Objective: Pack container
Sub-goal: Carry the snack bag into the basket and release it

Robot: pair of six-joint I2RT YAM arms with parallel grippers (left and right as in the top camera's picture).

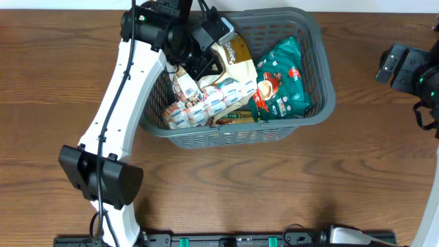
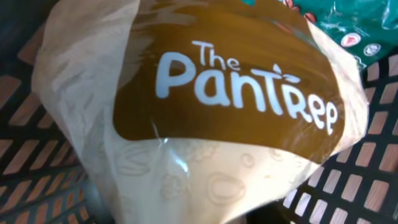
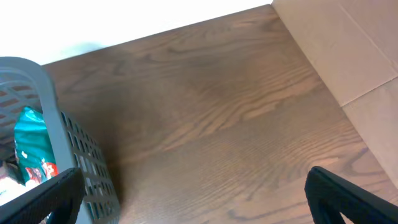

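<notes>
Directly beneath the left pincer (image 1: 208, 60) lies a soft beige-and-brown plastic bag lettered "The Pantree" (image 2: 205, 112). It fills the wrist view so fully that the fingers are hidden, and I cannot tell whether this pincer, nearly closed, is pinching the bag. Around it stands the container (image 1: 240, 135), a large dark grey plastic basket, rectangular with rounded corners. Its sides are a lattice of narrow upright slots under a smooth, thick rim, and brown wood shows through the slots. Just beside the pincer, toward the right arm, a glossy green snack packet with red and white print (image 1: 281, 79) leans against the basket's wall. On the near side of the pincer lies a heap of small white packets with red and blue marks (image 1: 206, 103). The basket rests on the dark brown wood-grain worktop (image 1: 274, 185). Well apart from the basket, the right pincer (image 3: 193, 196) hangs over bare wood, its black fingers spread wide with nothing between them.
</notes>
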